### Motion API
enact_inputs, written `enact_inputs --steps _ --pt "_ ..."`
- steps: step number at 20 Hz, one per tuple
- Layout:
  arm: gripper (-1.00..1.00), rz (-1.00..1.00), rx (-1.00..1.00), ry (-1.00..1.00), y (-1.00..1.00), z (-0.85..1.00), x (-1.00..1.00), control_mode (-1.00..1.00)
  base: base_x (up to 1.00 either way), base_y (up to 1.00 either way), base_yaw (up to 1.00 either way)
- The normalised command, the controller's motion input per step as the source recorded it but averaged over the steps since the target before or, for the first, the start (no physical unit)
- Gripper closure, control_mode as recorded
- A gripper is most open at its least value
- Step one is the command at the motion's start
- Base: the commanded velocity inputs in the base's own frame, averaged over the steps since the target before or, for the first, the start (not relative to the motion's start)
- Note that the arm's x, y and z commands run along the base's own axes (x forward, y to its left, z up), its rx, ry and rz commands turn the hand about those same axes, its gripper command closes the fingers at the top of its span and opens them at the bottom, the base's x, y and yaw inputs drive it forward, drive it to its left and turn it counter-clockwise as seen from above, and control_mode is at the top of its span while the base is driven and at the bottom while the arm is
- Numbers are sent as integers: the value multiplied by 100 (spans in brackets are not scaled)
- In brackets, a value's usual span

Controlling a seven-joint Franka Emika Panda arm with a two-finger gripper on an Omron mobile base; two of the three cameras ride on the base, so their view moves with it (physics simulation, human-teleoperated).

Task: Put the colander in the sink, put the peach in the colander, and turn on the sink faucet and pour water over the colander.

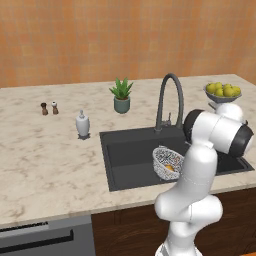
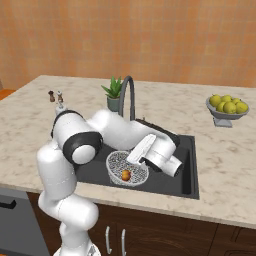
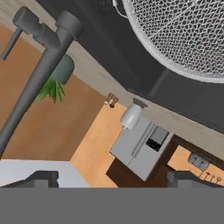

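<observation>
One colander (image 2: 127, 167) sits inside the sink (image 1: 131, 150), toward the basin's front edge, and holds the peach (image 2: 125, 175) on its mesh floor. In the left base view the colander (image 1: 167, 162) appears tilted, its rim partly behind the arm, with the peach (image 1: 170, 168) visible through the lattice. The sink faucet (image 1: 167, 100) stands upright behind the basin, its arched spout reaching over it.

The arm reaches across the sink in the right base view, its hand low over the basin just right of the colander. The gripper (image 3: 109, 179) shows two dark fingertips (image 3: 43, 178) spaced far apart at the bottom of the hand view, with nothing between them. That view looks past the faucet stem (image 3: 41, 74) and the colander rim (image 3: 175, 35).

On the counter (image 1: 45, 160) stand a white soap dispenser (image 1: 82, 124), two small shakers (image 1: 49, 108), a potted plant (image 1: 121, 95) and a grey bowl of lemons (image 2: 228, 107).

No brand, label or legible writing appears on any item.
</observation>
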Motion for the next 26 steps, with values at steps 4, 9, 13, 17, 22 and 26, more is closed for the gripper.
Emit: enact_inputs --steps 4,9,13,17,22,26 --pt "-100 -14 0 -2 -28 46 0 -100 0 0 0" --pt "-100 -16 2 0 -26 26 0 -100 0 0 0" --pt "-100 -1 5 0 -12 23 11 -100 0 0 0" --pt "-100 0 4 0 0 9 30 -100 0 0 0" --pt "-100 0 12 0 -1 0 30 -100 0 0 0" --pt "-100 0 22 0 -3 1 23 -100 0 0 0"
